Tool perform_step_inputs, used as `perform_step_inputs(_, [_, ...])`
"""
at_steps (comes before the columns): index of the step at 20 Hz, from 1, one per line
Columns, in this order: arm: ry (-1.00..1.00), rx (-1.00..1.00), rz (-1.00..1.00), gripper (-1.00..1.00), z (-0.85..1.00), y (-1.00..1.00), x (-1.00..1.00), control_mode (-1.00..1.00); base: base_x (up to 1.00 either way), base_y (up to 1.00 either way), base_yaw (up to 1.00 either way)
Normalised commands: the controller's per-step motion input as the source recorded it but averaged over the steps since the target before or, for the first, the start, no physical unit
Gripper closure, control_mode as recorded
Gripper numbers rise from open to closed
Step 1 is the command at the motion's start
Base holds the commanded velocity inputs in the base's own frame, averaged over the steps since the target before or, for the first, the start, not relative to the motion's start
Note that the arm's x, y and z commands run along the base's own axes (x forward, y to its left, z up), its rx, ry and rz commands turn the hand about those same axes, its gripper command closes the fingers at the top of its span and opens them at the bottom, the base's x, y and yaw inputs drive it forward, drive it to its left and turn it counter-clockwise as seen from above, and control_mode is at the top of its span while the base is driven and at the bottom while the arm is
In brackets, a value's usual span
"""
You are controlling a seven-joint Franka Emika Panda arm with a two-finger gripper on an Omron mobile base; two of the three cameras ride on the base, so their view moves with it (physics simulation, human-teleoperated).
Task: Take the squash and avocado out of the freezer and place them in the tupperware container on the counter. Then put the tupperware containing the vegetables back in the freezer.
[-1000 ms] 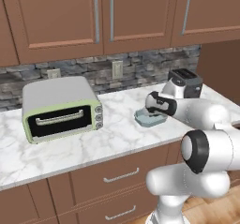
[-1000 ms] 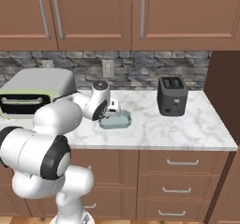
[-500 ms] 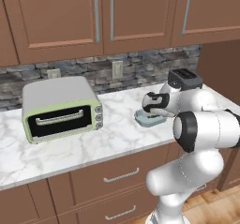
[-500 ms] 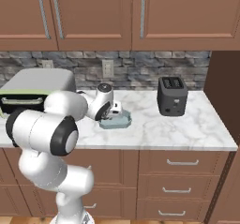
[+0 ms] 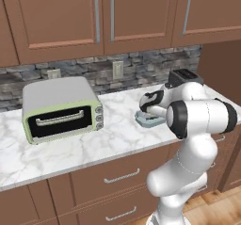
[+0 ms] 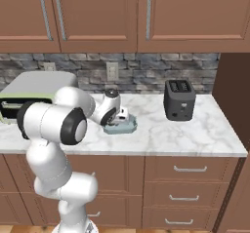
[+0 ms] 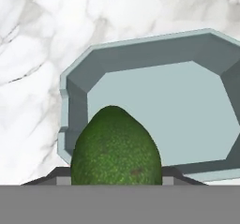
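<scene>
The gripper point(image 7: 116, 181) is closed on the avocado point(image 7: 116, 145), its jaws about half apart with the dark-green fruit filling the gap; in the hand view a grey finger point(image 7: 61, 177) shows at each lower flank of the fruit, pressed against its sides; the avocado's pointed end reaches out over the tupperware container point(image 7: 75, 85), which lies just beyond and below it; whether the fruit already touches the tray floor or hangs a little above it is hard to tell from this angle; the tray's pale blue-grey floor is bare.

From the left base view the gripper point(image 5: 151, 107) sits low over the tupperware container point(image 5: 143, 121), the hand tilted down toward it; from the right base view the gripper point(image 6: 118, 119) is seen at the same spot, right at the tupperware container point(image 6: 128, 127).

The tray rests on the counter point(image 5: 113, 137), a white marble top with grey veining over brown drawers; a toaster oven point(image 5: 61, 108) with green trim stands well to the left of the tray in the left base view; a black toaster point(image 6: 179, 99) stands to the right of it in the right base view, near the stone backsplash point(image 6: 141, 73); brown wall cabinets point(image 6: 97, 15) hang above.

No brand, label or readable writing shows on any of these things.
</scene>
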Motion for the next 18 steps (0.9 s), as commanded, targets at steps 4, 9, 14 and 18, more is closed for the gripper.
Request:
perform_step_inputs(4, [0.04, 0.00, 0.00, -1.00, -0.25, 0.00, 0.01, -1.00, 0.00, 0.00, 0.00])
perform_step_inputs(9, [0.00, 0.00, 0.00, -1.00, -0.01, 0.00, 0.03, -1.00, 0.00, 0.00, 0.00])
perform_step_inputs(14, [-0.02, 0.00, 0.00, -1.00, 0.25, 0.00, 0.00, -1.00, 0.00, 0.00, 0.00])
perform_step_inputs(18, [-0.06, 0.00, 0.00, -1.00, 0.54, 0.00, -0.08, -1.00, 0.00, 0.00, 0.00])
